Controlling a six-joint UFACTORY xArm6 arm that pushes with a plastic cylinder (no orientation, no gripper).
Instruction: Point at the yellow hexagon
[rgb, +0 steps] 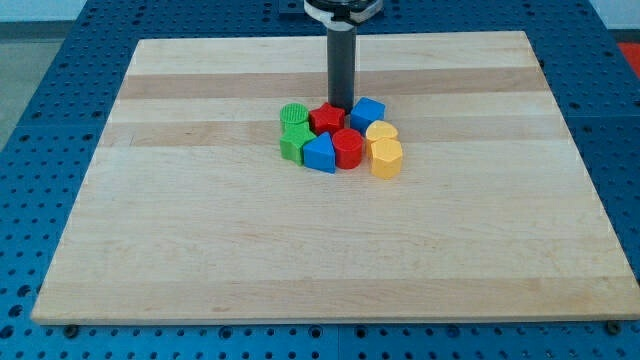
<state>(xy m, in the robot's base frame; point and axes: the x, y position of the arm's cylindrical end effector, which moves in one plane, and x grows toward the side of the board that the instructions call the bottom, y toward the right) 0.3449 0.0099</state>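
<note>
tip (341, 106) behind red star (326, 118), centre frame | no jaws, plain matte rod | yellow hexagon (386, 158) glossy, cluster's right edge | smooth wooden board (200, 230)

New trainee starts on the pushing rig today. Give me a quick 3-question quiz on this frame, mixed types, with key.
1. True or false: my tip sits at the view's bottom edge of the block cluster.
2. Which block is nearest my tip? A) red star B) yellow hexagon C) green cylinder
3. Fill in: the yellow hexagon lies on the view's ____ side of the cluster.

Key: 1 false, it is at the top edge; 2 A; 3 right.
</note>
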